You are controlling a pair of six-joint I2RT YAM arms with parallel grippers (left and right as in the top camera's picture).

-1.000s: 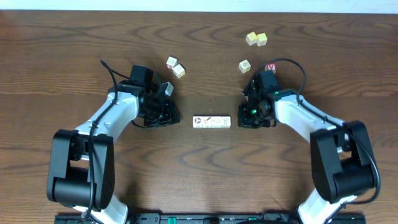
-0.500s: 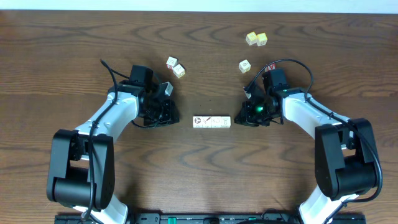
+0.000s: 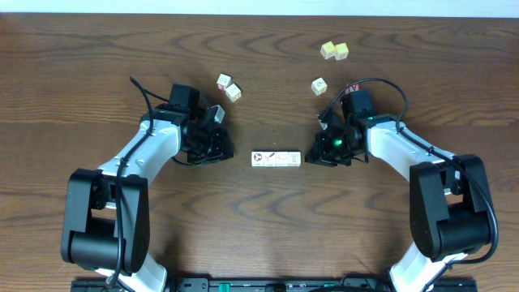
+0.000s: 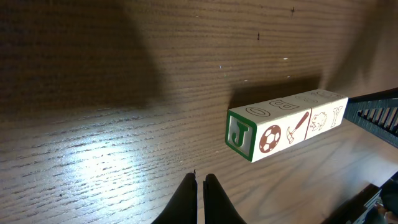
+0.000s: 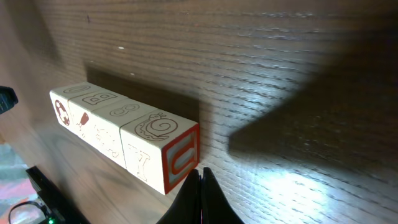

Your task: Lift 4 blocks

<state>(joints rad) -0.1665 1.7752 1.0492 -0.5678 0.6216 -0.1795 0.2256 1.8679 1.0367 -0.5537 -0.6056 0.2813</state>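
Lying flat on the wooden table (image 3: 268, 235), the blocks (image 3: 276, 159) form one short row btwn both arms, 4 cubes touching end to end. Left gripper (image 3: 219, 148) sits near the row's left end, apart from it, fingers clenched on nothing. Right gripper (image 3: 315, 156) is just beside the right end, fingers clenched too, nothing held. Loose cubes (image 3: 233, 92) lie well apart, farther back.
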